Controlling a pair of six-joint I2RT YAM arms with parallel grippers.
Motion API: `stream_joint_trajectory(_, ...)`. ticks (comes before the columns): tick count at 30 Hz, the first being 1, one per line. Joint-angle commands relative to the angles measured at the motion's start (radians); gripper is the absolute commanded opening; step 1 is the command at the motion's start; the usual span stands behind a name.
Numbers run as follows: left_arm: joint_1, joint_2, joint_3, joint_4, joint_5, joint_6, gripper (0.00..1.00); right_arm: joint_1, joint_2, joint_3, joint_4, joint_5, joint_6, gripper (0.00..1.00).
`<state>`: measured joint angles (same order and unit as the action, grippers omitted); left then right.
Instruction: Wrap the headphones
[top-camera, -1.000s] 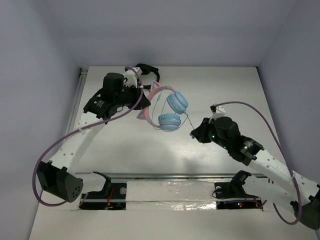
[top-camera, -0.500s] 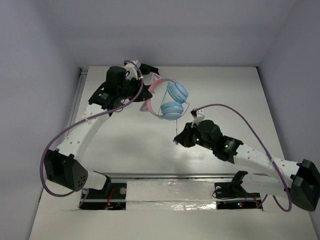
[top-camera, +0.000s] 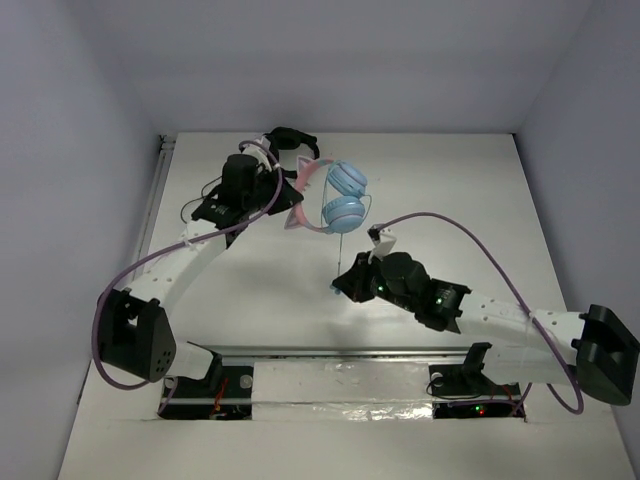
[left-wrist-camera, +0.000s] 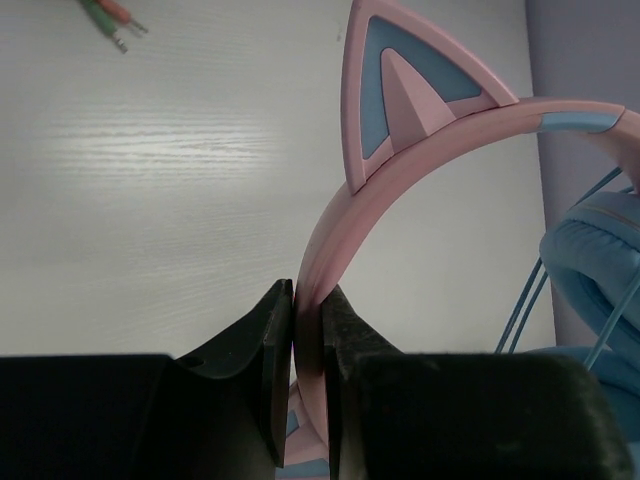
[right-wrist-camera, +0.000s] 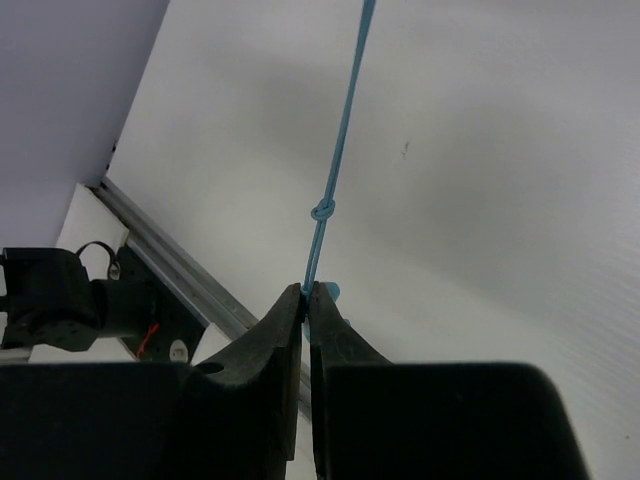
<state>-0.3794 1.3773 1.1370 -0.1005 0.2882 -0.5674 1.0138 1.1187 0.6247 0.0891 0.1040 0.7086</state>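
On the white table (top-camera: 470, 180), boxed in by pale walls (top-camera: 330, 60) on three sides, the headphones (top-camera: 345, 212) are held toward the far left. The left gripper (left-wrist-camera: 307, 300) is clamped on the pink headband (left-wrist-camera: 335, 200). The cable (right-wrist-camera: 340, 150) is pinched taut in the right gripper (right-wrist-camera: 306, 292) mid-table. Open tabletop is seen to the right. Something black (top-camera: 292, 137), probably other headphones, is seen by the far edge.

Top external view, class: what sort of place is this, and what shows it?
Probably a robotics lab test cell: a white table boxed in by plain walls, the left arm and right arm mounted at its near edge, handling headphones.
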Motion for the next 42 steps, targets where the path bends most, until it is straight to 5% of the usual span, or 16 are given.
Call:
stream_joint_trajectory(1, 0.008, -0.067, -0.058, 0.274, -0.122, -0.167, 0.00, 0.037, -0.023, -0.017, 0.057, 0.062, 0.052, 0.00)
stream_joint_trajectory(9, -0.042, -0.081, -0.174, 0.372, -0.277, -0.229, 0.00, 0.046, -0.100, -0.069, 0.144, 0.069, 0.123, 0.00)
stream_joint_trajectory(17, -0.226, -0.060, -0.212, 0.366, -0.495, -0.192, 0.00, 0.046, -0.083, -0.007, 0.205, 0.040, 0.127, 0.00)
stream_joint_trajectory(29, -0.394, -0.060, -0.304, 0.384, -0.592, -0.224, 0.00, 0.046, -0.146, -0.006, 0.268, 0.370, 0.219, 0.00)
stream_joint_trajectory(42, -0.506, -0.044, -0.315, 0.309, -0.659, -0.246, 0.00, 0.046, 0.042, 0.027, 0.146, 0.697, 0.318, 0.00)
